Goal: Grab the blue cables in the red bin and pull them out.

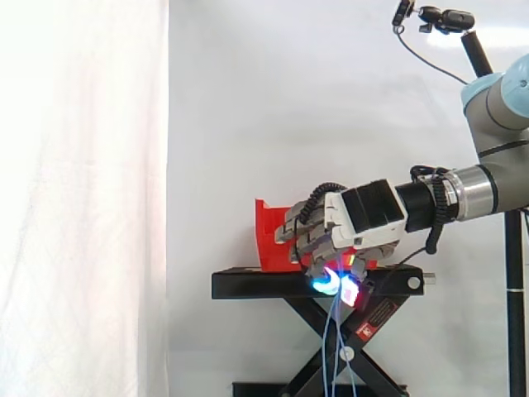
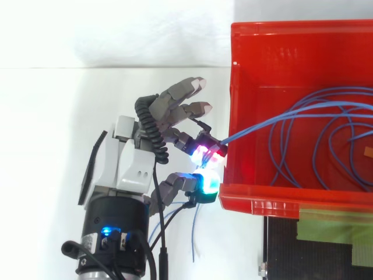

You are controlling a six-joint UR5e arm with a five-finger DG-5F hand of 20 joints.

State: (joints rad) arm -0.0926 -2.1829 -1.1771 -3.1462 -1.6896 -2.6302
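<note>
The red bin (image 2: 274, 201) holds loops of thin blue cables (image 2: 303, 114). Several strands run up over the bin's left wall to my hand (image 2: 131, 163), which sits just outside that wall. Two glowing fingertips (image 2: 205, 156) pinch the strands between them, while the other fingers stay straight and spread. In the side view my hand (image 1: 359, 217) hangs in front of the bin (image 1: 271, 240) at the stand's top. From its glowing pads the blue cables (image 1: 333, 347) drop down past the stand.
The bin rests on a black scissor stand (image 1: 248, 285) before a pale wall (image 1: 83, 198). A small camera on a black pole (image 1: 446, 18) stands at the upper right, behind the arm.
</note>
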